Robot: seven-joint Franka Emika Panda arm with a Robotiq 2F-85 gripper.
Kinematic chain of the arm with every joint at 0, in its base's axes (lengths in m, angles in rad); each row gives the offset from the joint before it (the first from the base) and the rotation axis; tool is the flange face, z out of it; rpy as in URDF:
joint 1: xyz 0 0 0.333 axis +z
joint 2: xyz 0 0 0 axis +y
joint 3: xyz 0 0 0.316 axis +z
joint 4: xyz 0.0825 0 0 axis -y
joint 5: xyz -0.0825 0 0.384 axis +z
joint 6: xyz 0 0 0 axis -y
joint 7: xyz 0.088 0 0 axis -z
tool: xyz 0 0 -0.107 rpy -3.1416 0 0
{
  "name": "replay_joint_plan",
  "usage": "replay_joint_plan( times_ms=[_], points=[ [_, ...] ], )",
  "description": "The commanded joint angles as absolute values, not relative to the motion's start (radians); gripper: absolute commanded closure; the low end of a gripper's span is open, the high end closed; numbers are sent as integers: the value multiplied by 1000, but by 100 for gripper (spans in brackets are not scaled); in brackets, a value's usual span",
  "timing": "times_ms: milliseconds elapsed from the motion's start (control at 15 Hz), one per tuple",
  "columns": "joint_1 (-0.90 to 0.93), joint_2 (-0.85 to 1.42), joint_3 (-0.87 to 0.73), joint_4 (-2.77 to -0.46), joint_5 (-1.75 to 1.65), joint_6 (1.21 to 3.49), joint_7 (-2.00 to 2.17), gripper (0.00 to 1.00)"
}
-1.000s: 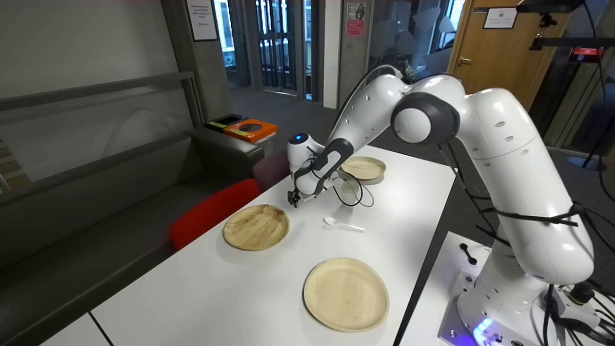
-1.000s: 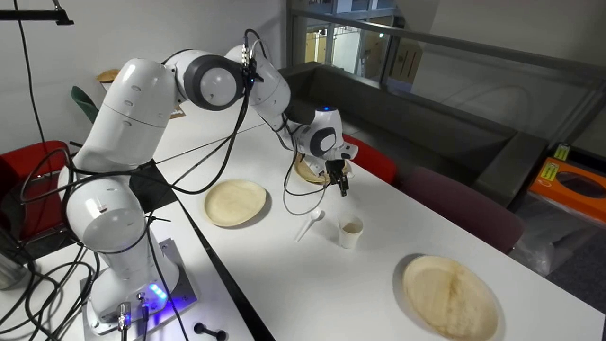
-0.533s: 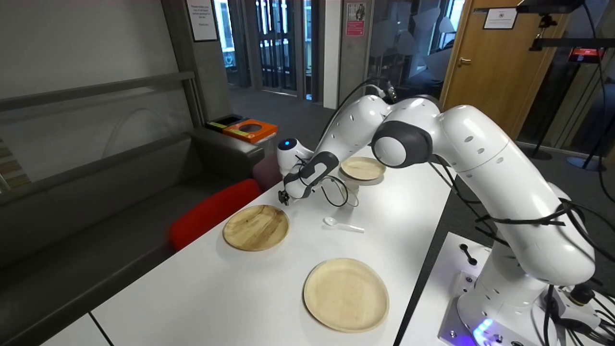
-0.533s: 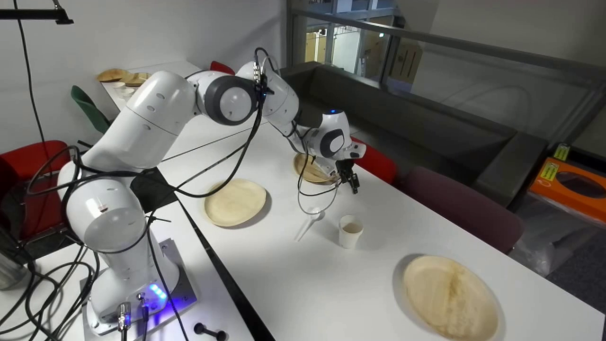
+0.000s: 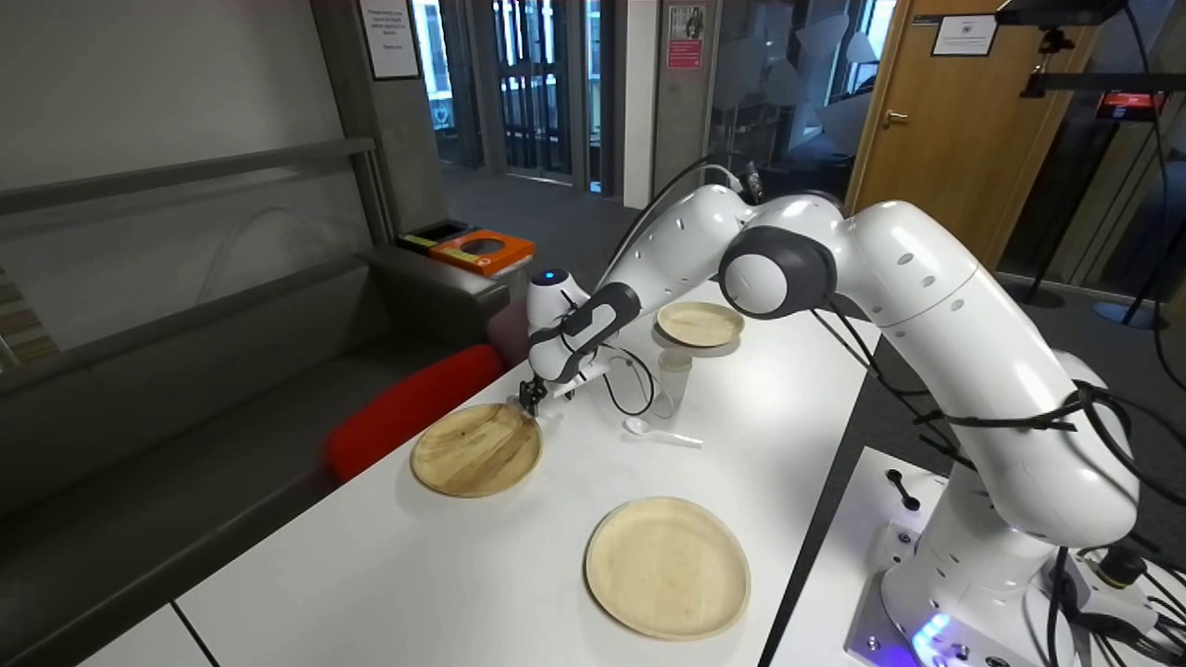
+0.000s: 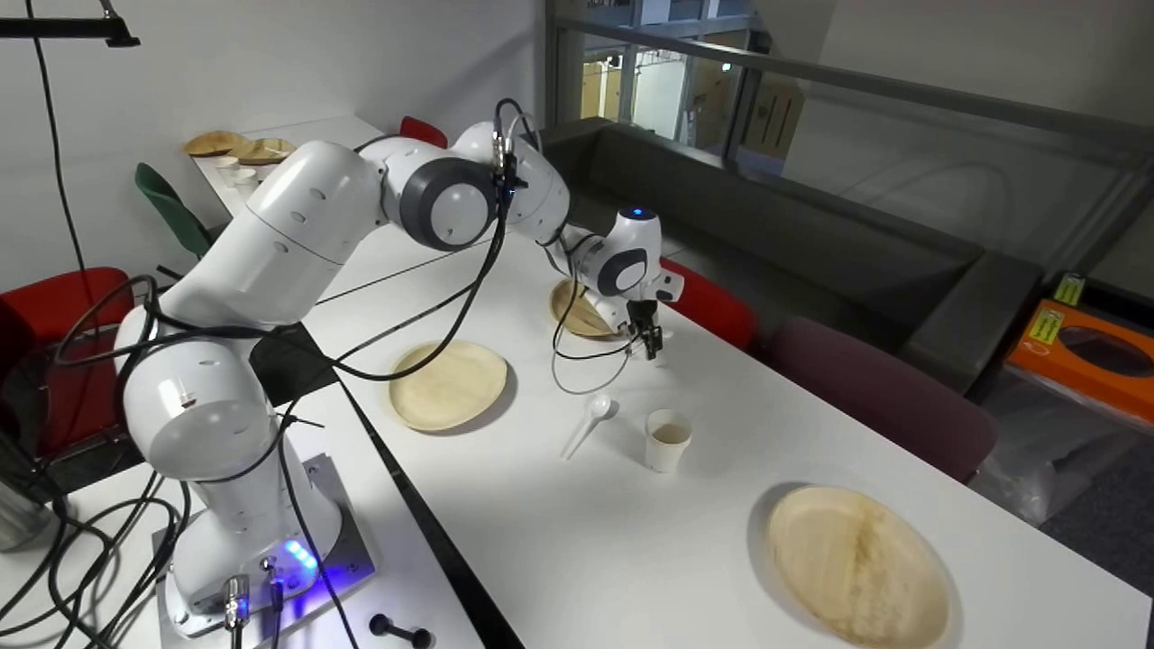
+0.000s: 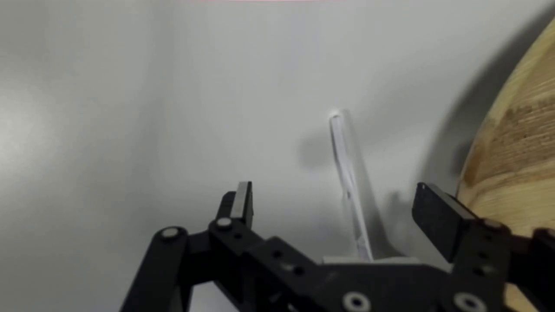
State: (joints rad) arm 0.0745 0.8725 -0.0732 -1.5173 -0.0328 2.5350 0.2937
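Nearest, in the wrist view: black two-fingered gripper (image 7: 334,195), low over the smooth white tabletop (image 7: 238,108), fingertips (image 7: 241,201) spread well apart, released. Between those tips, flat: slender white plastic handle (image 7: 347,175), upper end in plain sight, lower end hidden behind the gripper. Clear of both fingertips in that view. Just beside it, at the right edge: round brown-streaked wooden plate (image 7: 520,156), shallow, close to a fingertip; whether touching or apart, cannot tell.

Behind the gripper, in both exterior views: white jointed robot arm (image 5: 806,269) with dark grey rings, stretched out over the tabletop, bent at the raised elbow, sloping down through the forearm to a low wrist.

Farther off, in both exterior views: upright white paper cup (image 6: 663,457), shadowed inside, contents too dim to tell. Near it, flat: white plastic spoon (image 6: 590,422). Farther out, to opposite sides: round pale tan plate (image 6: 448,386) toward the blue-lit arm base (image 6: 257,541), and tan plate with a brown stain (image 6: 861,568) toward the tabletop's end.

Beyond the tabletop: orange-topped bin (image 6: 1041,359) with round hole, beside a black-topped bin (image 6: 1118,305); contents hidden.
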Motion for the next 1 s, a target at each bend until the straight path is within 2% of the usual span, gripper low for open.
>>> replay_joint_plan(
  times_ms=[0,200,267,533,933],
  points=[
    [33,840,-25,-1513,22,2465,216,0],
    [31,848,-33,-1498,30,2452,221,1],
    [32,851,-40,-1495,28,2454,228,22],
    [24,856,-47,-1491,30,2445,235,45],
    [16,861,-47,-1490,36,2416,242,90]
  ],
)
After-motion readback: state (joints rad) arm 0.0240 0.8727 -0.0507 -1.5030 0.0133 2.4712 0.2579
